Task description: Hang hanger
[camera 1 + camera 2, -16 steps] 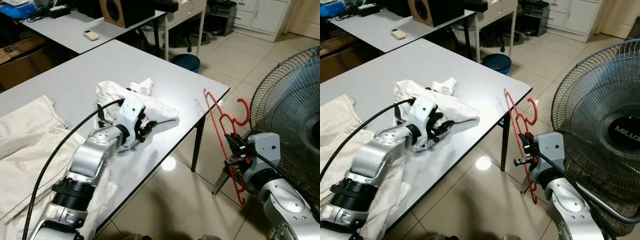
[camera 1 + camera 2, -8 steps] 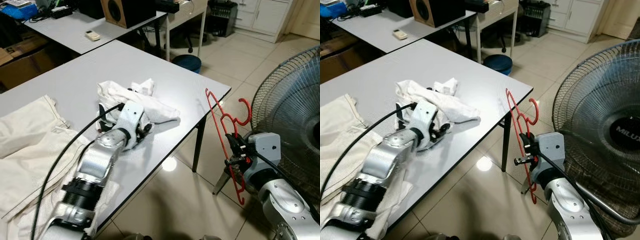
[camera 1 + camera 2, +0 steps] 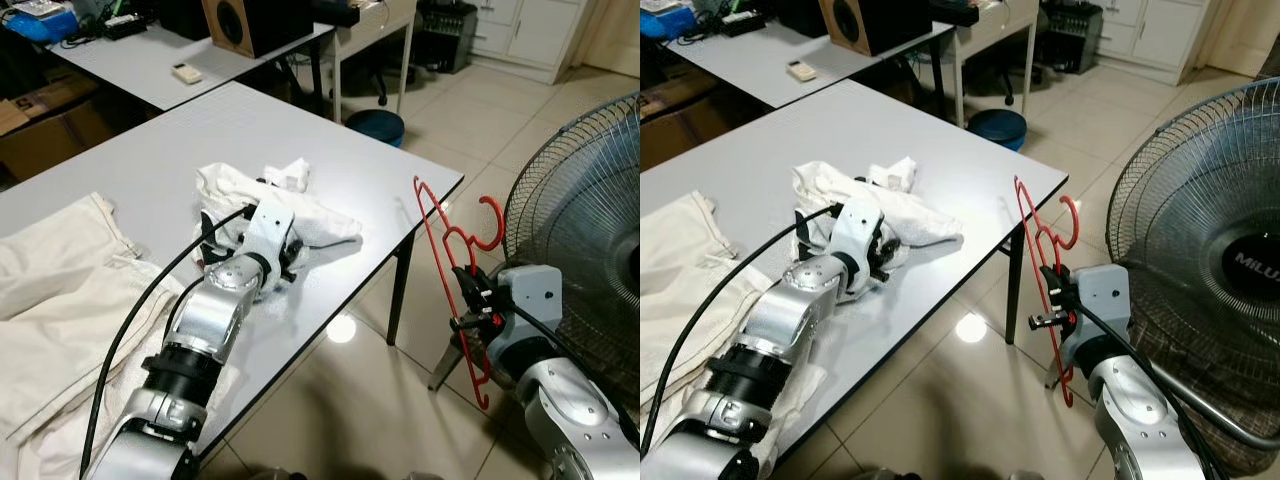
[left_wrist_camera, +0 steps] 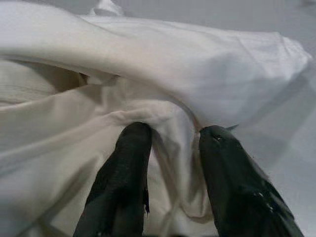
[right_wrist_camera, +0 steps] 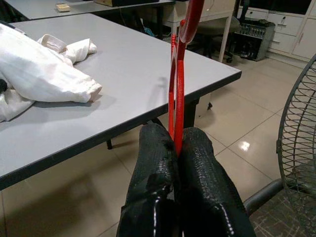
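A red wire hanger (image 3: pixel 440 235) stands upright off the table's right corner, over the floor. My right gripper (image 3: pixel 466 300) is shut on its lower part; the wrist view has the red wire (image 5: pixel 177 74) pinched between the fingers (image 5: pixel 153 163). A crumpled white garment (image 3: pixel 310 215) lies on the grey table (image 3: pixel 150 150). My left gripper (image 4: pixel 173 131) is pushed into its near side, open, with a fold of white cloth (image 4: pixel 148 59) between the two fingers.
A large floor fan (image 3: pixel 590 200) stands close behind the right arm. A beige cloth (image 3: pixel 50 280) covers the table's near left. A blue bin (image 3: pixel 373 122) and a second table (image 3: pixel 130 60) with a speaker (image 3: pixel 250 20) lie beyond. Tiled floor separates table and fan.
My left gripper has sunk a little and shifted slightly, and its fingers are now in the white garment's folds. The right arm and hanger have stayed put.
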